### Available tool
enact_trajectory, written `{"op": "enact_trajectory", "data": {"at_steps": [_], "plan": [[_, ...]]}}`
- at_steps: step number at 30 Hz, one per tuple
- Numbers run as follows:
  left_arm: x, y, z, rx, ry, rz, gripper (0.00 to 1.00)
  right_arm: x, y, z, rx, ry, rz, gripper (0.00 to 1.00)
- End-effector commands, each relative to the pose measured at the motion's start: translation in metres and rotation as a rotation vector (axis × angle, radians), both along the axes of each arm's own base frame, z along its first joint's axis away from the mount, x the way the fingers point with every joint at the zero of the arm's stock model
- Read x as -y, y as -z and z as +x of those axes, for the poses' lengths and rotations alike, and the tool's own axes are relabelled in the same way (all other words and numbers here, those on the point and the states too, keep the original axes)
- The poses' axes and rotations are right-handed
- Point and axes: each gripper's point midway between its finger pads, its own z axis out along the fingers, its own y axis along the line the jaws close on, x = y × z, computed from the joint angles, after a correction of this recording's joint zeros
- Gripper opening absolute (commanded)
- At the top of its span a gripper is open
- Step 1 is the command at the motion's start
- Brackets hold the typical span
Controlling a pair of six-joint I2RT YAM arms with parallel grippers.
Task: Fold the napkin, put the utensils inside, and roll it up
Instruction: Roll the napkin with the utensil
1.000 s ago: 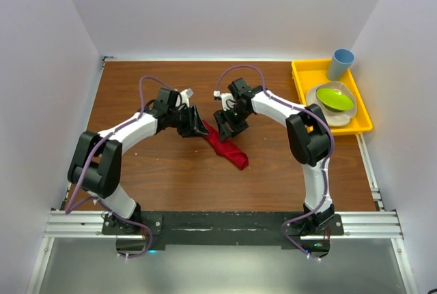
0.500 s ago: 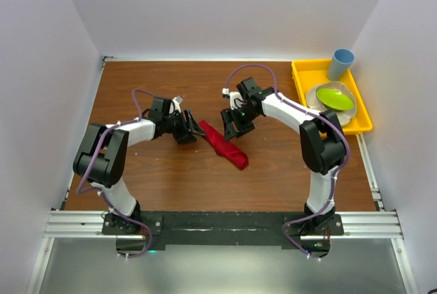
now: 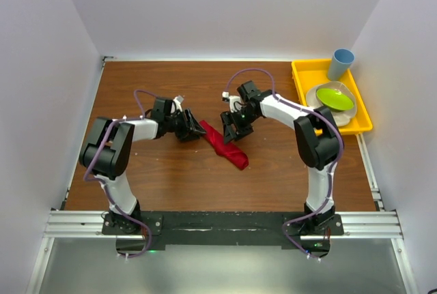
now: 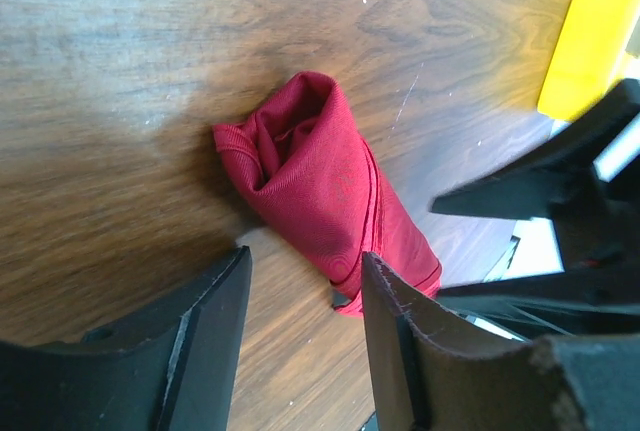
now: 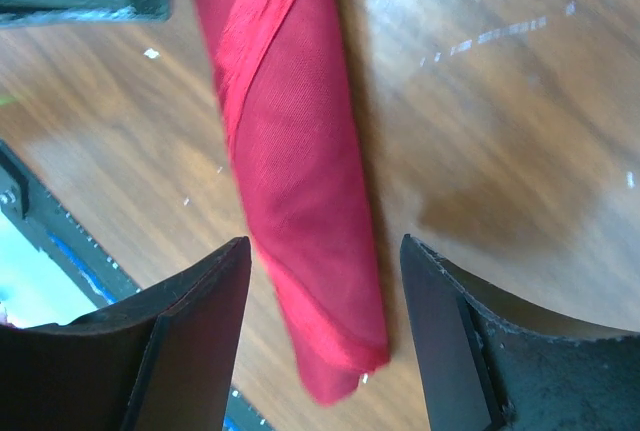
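I'm seeing the napkin (image 3: 229, 147) lying rolled on the counter (image 3: 157, 178), its axis running diagonally. The left gripper (image 3: 194, 129) is sitting at its far end and the right gripper (image 3: 231, 132) beside its middle. Both are released and empty.

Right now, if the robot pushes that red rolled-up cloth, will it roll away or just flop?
The bright red rolled cloth napkin is a lumpy, flattened tube, so it would probably roll only slightly. Its soft woven fabric shows loose folds at one end, so lifted there it would likely droop. Its edge lies unfastened, so it may unroll.
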Motion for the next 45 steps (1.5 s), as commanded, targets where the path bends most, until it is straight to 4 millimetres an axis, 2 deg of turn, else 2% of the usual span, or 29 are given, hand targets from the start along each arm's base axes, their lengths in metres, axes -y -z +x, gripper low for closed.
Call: {"op": "enact_trajectory", "data": {"at_steps": [1,7,9,17,22,26,30,31,33,34,37,38,39,40,43,45], "plan": [[0.002,-0.006,0.013,0.046,0.012,-0.004,0.49,-0.018,-0.004,0.015,0.032,-0.038,0.078,0.66],[0.003,0.009,0.019,0.04,0.031,0.018,0.39,-0.02,0.003,0.011,0.007,-0.046,0.088,0.65],[0.006,0.005,0.026,0.062,0.044,0.018,0.37,-0.02,0.004,0.007,-0.009,-0.047,0.104,0.64],[0.039,0.006,0.043,0.074,0.113,-0.007,0.32,-0.01,0.014,-0.005,-0.046,0.056,0.071,0.61],[0.058,0.007,0.044,0.063,0.137,-0.035,0.31,-0.004,0.015,-0.004,-0.027,0.111,0.046,0.58],[0.062,0.002,0.049,0.075,0.136,-0.027,0.34,0.0,0.021,-0.004,-0.026,0.15,0.025,0.56],[0.053,-0.01,0.046,0.086,0.13,0.007,0.46,0.003,0.016,0.005,0.016,0.236,0.012,0.59],[0.051,-0.018,0.047,0.105,0.125,0.013,0.51,0.003,0.014,0.008,0.029,0.256,0.011,0.61],[0.043,-0.02,0.039,0.078,0.119,0.038,0.56,0.002,0.008,0.012,0.058,0.29,0.003,0.63],[0.038,-0.03,0.041,0.101,0.112,0.048,0.59,0.001,0.006,0.013,0.074,0.296,-0.008,0.64],[0.021,-0.047,0.039,0.131,0.092,0.09,0.63,-0.006,0.004,0.014,0.12,0.304,-0.056,0.69],[0.015,-0.05,0.038,0.132,0.083,0.103,0.64,-0.013,0.003,0.01,0.122,0.298,-0.062,0.77],[0.007,-0.052,0.036,0.126,0.073,0.118,0.64,-0.012,0.005,0.013,0.141,0.314,-0.09,0.88],[-0.004,-0.064,0.039,0.156,0.052,0.125,0.65,-0.013,0.005,0.012,0.151,0.317,-0.102,0.98],[-0.027,-0.079,0.036,0.183,0.021,0.132,0.66,-0.022,0.002,0.012,0.212,0.311,-0.14,0.98],[-0.039,-0.089,0.033,0.197,0.004,0.134,0.66,-0.019,0.004,0.011,0.228,0.312,-0.19,0.98]]}}
